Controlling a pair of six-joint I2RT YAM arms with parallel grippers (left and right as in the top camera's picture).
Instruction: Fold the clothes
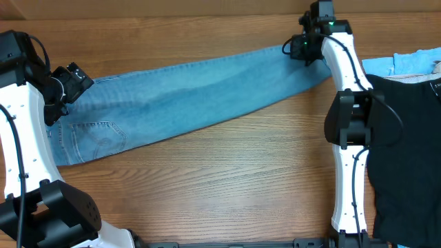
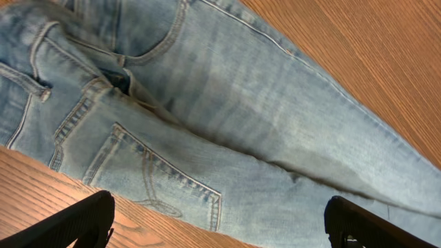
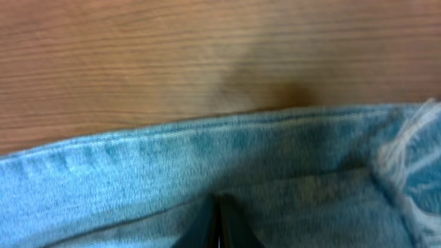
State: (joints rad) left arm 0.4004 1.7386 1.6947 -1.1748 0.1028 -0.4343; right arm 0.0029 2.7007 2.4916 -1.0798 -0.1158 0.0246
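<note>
Our right pincer (image 3: 217, 222) is clamped on the hem of the jeans (image 1: 193, 89), whose length runs away toward our left pincer (image 1: 69, 86), gaping empty above the waistband.

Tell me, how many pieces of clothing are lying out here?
3. The jeans stretch across the table from left to upper right; a black garment lies at the right edge; a light blue cloth peeks out just above it. More may lie outside the picture.
</note>
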